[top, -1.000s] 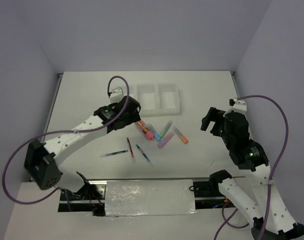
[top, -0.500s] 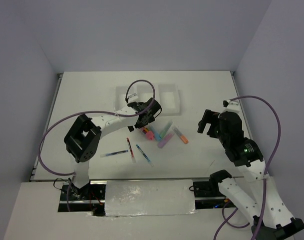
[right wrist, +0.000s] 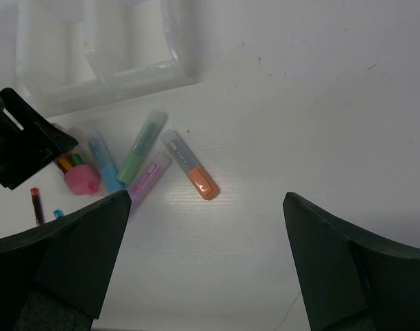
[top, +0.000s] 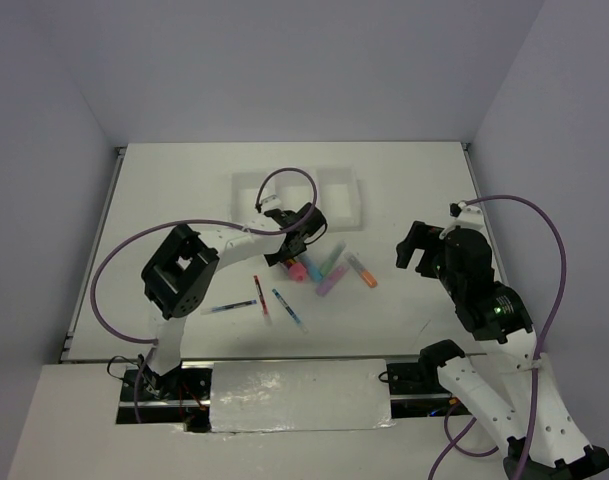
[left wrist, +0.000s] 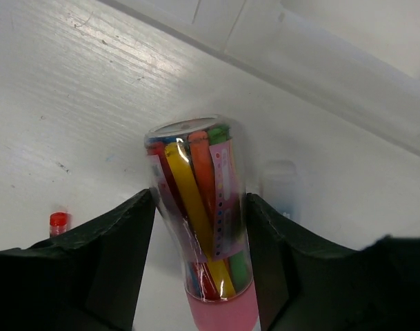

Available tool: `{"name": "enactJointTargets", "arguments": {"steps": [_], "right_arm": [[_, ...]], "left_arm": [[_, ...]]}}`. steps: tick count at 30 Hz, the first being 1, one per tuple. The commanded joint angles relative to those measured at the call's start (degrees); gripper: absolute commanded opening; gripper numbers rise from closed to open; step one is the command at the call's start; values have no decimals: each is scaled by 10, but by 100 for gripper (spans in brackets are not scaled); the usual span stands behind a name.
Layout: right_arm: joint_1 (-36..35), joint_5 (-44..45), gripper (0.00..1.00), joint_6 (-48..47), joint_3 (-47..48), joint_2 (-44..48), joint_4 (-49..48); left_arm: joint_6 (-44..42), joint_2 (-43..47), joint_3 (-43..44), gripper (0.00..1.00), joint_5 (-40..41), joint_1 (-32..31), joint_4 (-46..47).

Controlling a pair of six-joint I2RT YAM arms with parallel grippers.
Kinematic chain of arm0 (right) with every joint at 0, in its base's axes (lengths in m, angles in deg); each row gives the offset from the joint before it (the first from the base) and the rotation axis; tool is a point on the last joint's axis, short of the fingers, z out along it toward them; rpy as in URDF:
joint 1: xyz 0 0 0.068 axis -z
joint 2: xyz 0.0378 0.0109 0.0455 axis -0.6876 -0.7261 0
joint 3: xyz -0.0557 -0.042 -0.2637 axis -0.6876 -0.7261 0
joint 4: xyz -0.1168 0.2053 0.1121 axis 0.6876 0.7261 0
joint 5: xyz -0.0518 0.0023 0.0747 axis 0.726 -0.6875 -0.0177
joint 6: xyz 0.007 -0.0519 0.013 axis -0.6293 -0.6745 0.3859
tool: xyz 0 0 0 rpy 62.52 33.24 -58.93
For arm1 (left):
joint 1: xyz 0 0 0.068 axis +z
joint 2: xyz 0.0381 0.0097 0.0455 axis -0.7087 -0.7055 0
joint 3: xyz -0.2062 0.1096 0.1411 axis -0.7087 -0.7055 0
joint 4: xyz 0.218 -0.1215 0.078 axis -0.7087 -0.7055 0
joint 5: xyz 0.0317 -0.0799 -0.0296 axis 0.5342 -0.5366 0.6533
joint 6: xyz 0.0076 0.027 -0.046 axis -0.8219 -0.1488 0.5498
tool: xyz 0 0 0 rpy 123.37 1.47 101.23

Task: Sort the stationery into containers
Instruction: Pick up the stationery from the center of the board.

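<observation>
The stubby piece point(left wrist: 199, 207), a clear tube of coloured sticks with a pink cap, lies on the table, and my left gripper point(left wrist: 199, 201) is closing on it, one finger on each side. From above, the left gripper point(top: 284, 255) sits just left of the pink cap point(top: 297, 269). Beside it lie the blue point(top: 311, 268), teal point(top: 332, 258), purple point(top: 329, 282) and orange point(top: 361, 270) markers. Three thin pens point(top: 261, 297) lie nearer the bases. The white tray point(top: 356, 200) is behind. My right gripper point(top: 416, 245) hovers open to the right, over bare table point(right wrist: 206, 200) past the orange marker point(right wrist: 190, 174).
The tray's wall point(left wrist: 320, 62) runs close behind the tube in the left wrist view. A red pen tip point(left wrist: 58, 221) shows left of the left finger. The left arm's purple cable point(top: 289, 175) loops over the tray. Walls close in the table on three sides.
My left arm has swung right and folded in toward the pile, and its jaws have narrowed onto the stubby tube. The right arm has barely moved.
</observation>
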State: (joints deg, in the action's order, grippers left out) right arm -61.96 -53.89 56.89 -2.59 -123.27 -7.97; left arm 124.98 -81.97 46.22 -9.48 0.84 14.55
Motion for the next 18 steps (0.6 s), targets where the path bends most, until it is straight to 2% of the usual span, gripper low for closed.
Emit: {"name": "enactJointTargets", "arguments": {"steps": [1,2,5,6,9,14,17,18], "right_arm": [[-5,-12,100,-9,-3,3,-29],[-5,-13,100,-9,-2,1,-28],[-4,-13,100,-9,-2,4,-28],[-4,-11,100,-10,-2,5,-27],[-4,-8,100,-11,0,9,-28],[-5,-10,100,-12,0,4,-29],[-5,-11,100,-13,-2,4,-32],[-5,-12,100,-12,0,3,-33]], "left_arm": [[-3,-9,-8,66,-7,4,13],[-5,-9,-9,66,-11,6,15],[-13,16,-25,33,-15,6,30],[-14,27,-30,19,-13,5,34],[-41,90,-43,0,4,-2,38],[-114,209,-31,0,37,-4,33],[-212,261,-17,0,58,8,69],[-301,266,-12,0,44,19,93]]}}
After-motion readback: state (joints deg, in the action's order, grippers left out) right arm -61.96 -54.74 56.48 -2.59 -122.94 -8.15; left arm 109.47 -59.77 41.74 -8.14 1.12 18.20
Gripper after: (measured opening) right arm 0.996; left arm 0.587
